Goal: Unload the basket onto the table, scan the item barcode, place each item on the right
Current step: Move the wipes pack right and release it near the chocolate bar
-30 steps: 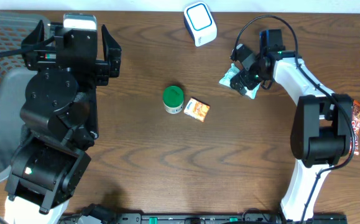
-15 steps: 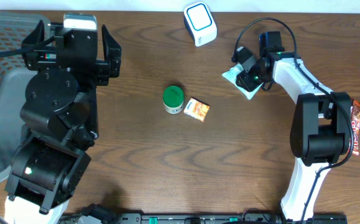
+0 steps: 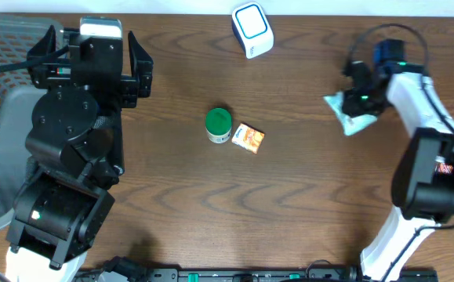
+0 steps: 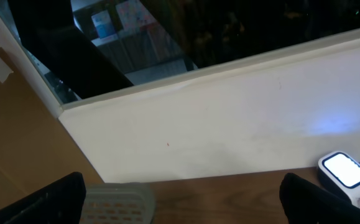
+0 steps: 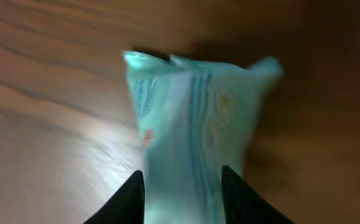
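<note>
Wood-grain counter carries everything: near its right edge the right claw (image 3: 360,100) pinches the teal packet (image 3: 350,117), apparently lifted clear and moving right, away from the scanner (image 3: 252,30) at the far edge. By the left edge, the left claw (image 3: 92,43) sits spread wide and empty.

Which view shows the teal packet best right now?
Right wrist: the packet fills the frame, gripped between the fingers, though blurred. Overhead shows it small and partly hidden. Left wrist misses it.
</note>
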Action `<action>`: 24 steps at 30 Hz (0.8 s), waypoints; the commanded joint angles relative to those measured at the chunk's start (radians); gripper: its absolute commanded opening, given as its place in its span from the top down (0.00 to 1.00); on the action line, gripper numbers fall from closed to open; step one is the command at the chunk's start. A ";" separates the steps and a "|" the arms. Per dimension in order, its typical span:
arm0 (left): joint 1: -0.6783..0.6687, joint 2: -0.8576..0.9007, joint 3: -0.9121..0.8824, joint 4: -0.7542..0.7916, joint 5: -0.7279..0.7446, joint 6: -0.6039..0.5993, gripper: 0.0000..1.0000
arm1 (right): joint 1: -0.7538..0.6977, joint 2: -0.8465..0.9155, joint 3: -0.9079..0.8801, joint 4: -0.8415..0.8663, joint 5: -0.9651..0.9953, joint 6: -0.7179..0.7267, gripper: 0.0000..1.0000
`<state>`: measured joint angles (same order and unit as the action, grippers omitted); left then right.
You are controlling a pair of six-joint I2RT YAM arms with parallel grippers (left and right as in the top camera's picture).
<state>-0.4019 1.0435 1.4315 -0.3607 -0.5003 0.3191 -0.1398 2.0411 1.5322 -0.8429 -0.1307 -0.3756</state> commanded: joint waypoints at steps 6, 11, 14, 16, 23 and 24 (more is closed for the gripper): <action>0.004 -0.006 0.016 0.002 -0.006 0.009 0.00 | -0.215 -0.040 0.004 0.002 0.125 0.028 0.64; 0.004 -0.006 0.016 0.002 -0.006 0.009 0.00 | -0.286 -0.038 0.004 0.014 -0.053 0.050 0.41; 0.004 -0.006 0.016 0.002 -0.006 0.009 0.00 | -0.284 -0.038 0.004 0.018 -0.183 0.076 0.12; 0.004 -0.006 0.016 0.002 -0.006 0.009 0.00 | -0.269 -0.038 0.004 0.023 -0.197 0.118 0.06; 0.004 -0.006 0.016 0.002 -0.006 0.009 0.00 | -0.166 -0.038 0.001 0.016 -0.178 0.138 0.01; 0.004 -0.006 0.016 0.002 -0.006 0.009 0.00 | -0.146 -0.038 -0.002 0.018 -0.162 0.157 0.01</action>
<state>-0.4019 1.0435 1.4315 -0.3611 -0.5003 0.3191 -0.3367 2.0048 1.5322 -0.8257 -0.2821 -0.2604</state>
